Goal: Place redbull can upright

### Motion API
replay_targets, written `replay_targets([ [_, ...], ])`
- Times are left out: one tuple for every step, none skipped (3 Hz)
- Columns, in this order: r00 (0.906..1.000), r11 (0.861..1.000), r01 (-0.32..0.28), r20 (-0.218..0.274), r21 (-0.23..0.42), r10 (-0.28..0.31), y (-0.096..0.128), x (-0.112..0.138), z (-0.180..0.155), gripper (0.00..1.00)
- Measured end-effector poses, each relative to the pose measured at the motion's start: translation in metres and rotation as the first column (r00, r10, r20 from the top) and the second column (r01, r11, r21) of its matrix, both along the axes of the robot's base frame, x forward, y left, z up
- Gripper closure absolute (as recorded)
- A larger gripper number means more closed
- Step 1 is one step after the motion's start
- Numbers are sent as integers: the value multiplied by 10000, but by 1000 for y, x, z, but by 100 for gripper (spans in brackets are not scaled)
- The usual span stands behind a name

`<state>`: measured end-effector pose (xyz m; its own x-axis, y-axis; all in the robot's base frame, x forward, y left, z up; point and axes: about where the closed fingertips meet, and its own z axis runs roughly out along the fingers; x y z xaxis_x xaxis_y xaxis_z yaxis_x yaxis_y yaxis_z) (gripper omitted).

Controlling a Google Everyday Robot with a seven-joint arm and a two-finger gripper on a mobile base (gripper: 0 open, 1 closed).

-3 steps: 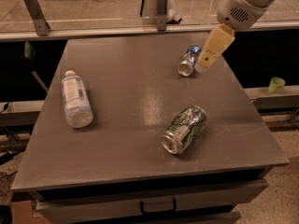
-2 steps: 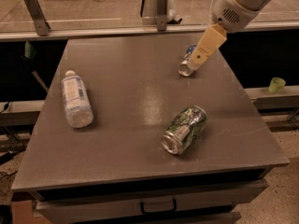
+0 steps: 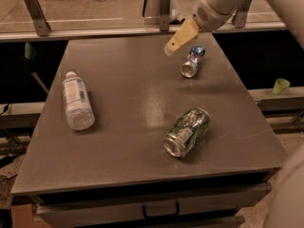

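Grey counter (image 3: 142, 146), white robot arm (image 3: 223, 4) reaching over its far edge, clear bottle (image 3: 76, 101) lying well left of the tan gripper (image 3: 169, 49), green-and-silver can (image 3: 186, 132) toppled nearer the front, redbull can (image 3: 192, 61) on its side just right of the gripper, not touching, whether the gripper is open or closed cannot be told.
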<state>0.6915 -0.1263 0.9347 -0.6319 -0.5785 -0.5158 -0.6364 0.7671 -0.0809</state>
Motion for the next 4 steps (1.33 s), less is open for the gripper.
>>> replay_targets([
  [9869,9878,1530,-559,275,-1513,7,31,-22,0],
  [9359,9446,3282,-1371,41,-3246,2,53,-51,0],
  [8360,8614,5065,-2227,-382,-5015,-5,60,-79,0],
  [7443,7831,6194,-2759,-558,-6083,-11,60,-95,18],
])
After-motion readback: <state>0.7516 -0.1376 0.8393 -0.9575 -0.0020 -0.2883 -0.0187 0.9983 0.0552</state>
